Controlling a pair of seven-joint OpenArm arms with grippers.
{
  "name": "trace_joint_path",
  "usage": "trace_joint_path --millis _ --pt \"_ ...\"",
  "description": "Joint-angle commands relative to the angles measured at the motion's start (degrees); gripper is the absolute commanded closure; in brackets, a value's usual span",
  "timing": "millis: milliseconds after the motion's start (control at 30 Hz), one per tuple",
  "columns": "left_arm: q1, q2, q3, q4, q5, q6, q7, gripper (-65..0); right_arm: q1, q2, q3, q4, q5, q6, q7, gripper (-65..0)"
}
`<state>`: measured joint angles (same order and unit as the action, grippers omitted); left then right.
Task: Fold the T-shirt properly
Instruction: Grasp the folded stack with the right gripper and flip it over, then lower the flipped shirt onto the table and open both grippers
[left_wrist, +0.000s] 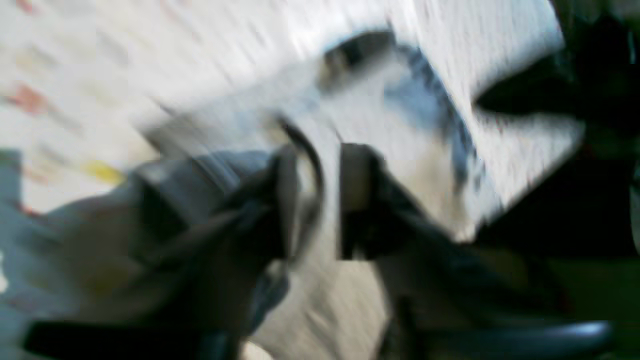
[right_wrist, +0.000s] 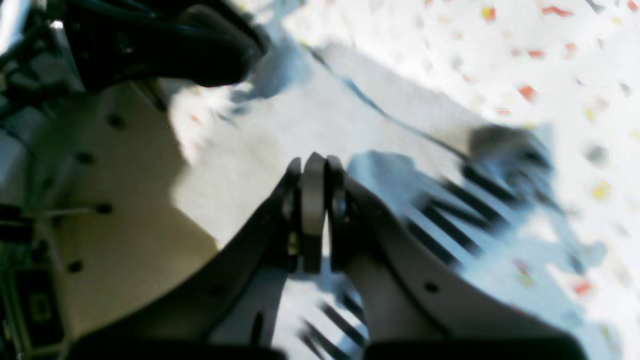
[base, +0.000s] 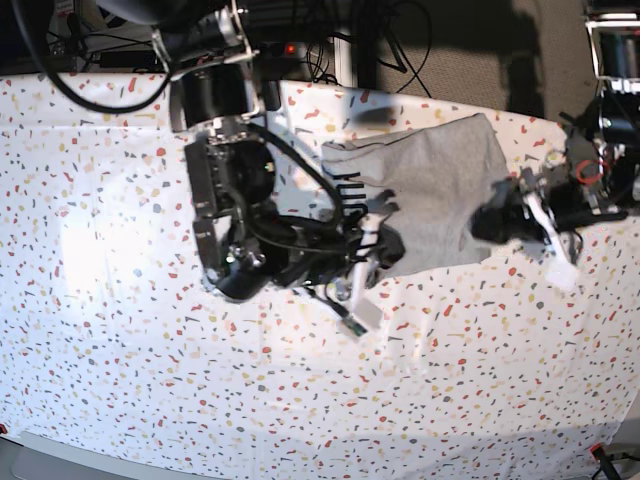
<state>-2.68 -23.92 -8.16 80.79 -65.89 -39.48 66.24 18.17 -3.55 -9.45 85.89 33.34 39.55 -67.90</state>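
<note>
Grey T-shirt at one o'clock looks part-folded, needing more folds (your right gripper is closed; you can't tell the left gripper's hold).

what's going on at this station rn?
Two-arm rig is working on a grey T-shirt on a speckled table. The shirt is bunched and partly folded, some dark lettering showing. Right end effector is shut over it; left end effector is at its other side, grip unclear. No neat fold yet.
</note>
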Motion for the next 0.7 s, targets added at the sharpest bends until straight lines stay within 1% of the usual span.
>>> trace_joint_path --millis 0,33,67,133,300,367,400,433,533,600,667 --pt "0.2 -0.7 -0.5 2.1 -2.2 -0.5 -1.5 -3.9 1.2 0.4 0.1 0.7 1.1 0.4 0.9 0.0" --pt "1.7 -0.5 -0.5 3.1 -2.8 -0.5 -1.6 -1.1 0.9 0.9 0.1 0.5 1.0 0.4 1.2 0.0" --pt "3.1 -0.5 -0.5 3.9 -3.5 -0.5 -1.6 0.0 0.5 1.2 0.1 0.1 -0.3 0.4 2.1 0.0" --pt "5.6 -0.5 -0.5 5.6 -4.2 -0.5 -1.6 0.0 0.0 1.6 0.1 -1.4 -3.4 0.4 5.1 0.0" --pt "10.7 -0.4 -0.5 8.9 -4.9 -0.5 -1.6 0.0 0.1 1.6 0.0 -6.3 -7.3 0.4 10.3 0.0" --pt "12.8 0.6 -0.5 9.1 -4.6 -0.5 -1.9 0.0 0.0 1.6 0.0 -7.8 -9.4 0.4 11.8 0.0" --pt "13.9 1.5 -0.5 9.0 -3.7 -0.5 -3.2 0.0 0.0 1.6 0.0 -8.4 -10.4 0.4 12.2 0.0" --pt "15.1 2.5 -0.4 8.8 -1.3 -0.5 -5.8 0.0 0.1 1.6 0.0 -9.1 -11.3 0.4 12.7 0.0" --pt "18.1 5.2 -0.4 7.5 9.1 -0.5 -17.2 0.0 0.0 1.6 0.0 -10.9 -14.4 0.4 13.9 0.0" --pt "19.5 6.0 -0.4 6.8 16.5 -0.5 -24.0 0.0 -0.2 1.7 0.0 -11.2 -16.0 0.4 13.9 0.0" --pt "19.6 6.1 -0.3 6.0 22.1 -0.5 -28.2 0.0 -0.3 1.8 0.1 -11.1 -16.7 0.4 13.9 0.0"
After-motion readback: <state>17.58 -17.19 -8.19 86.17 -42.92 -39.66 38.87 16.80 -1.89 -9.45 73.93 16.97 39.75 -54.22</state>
